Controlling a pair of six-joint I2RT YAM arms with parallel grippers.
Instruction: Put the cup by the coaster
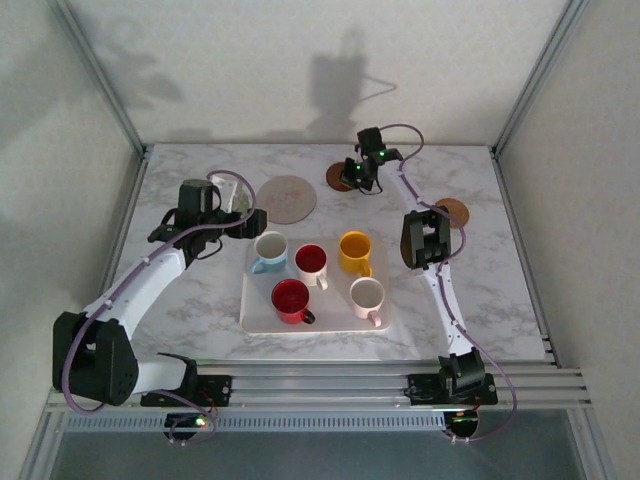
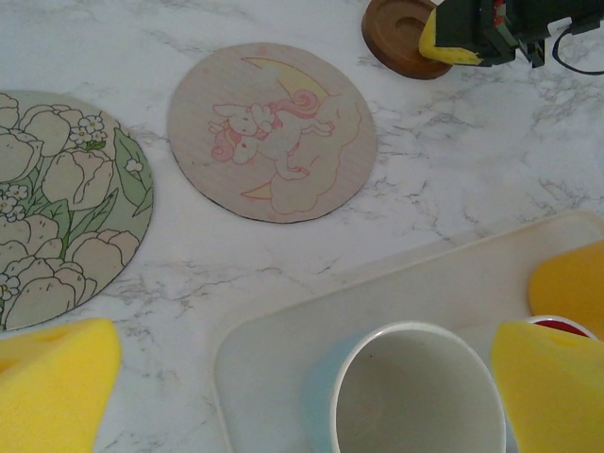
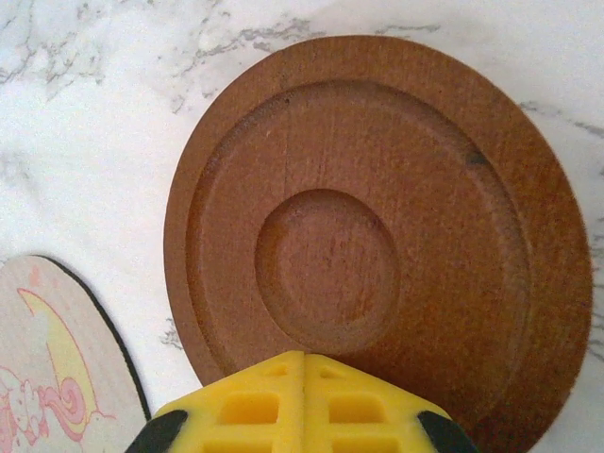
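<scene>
A pale blue cup (image 1: 268,250) with a white inside stands at the back left corner of the white tray (image 1: 262,318). My left gripper (image 1: 243,222) hangs open just above and behind it. In the left wrist view the cup (image 2: 406,401) sits between the yellow pads (image 2: 52,387), closer to the right one, with nothing gripped. My right gripper (image 1: 360,174) is shut and empty, its tip near the middle of a round brown wooden coaster (image 3: 377,255), which lies at the back of the table (image 1: 336,178). A unicorn coaster (image 2: 274,132) lies left of it.
The tray also holds a dark red cup (image 1: 311,261), a yellow cup (image 1: 354,250), a red cup (image 1: 291,300) and a white cup (image 1: 367,296). A floral coaster (image 2: 57,208) lies left of the unicorn one. Another wooden coaster (image 1: 453,211) is at the right.
</scene>
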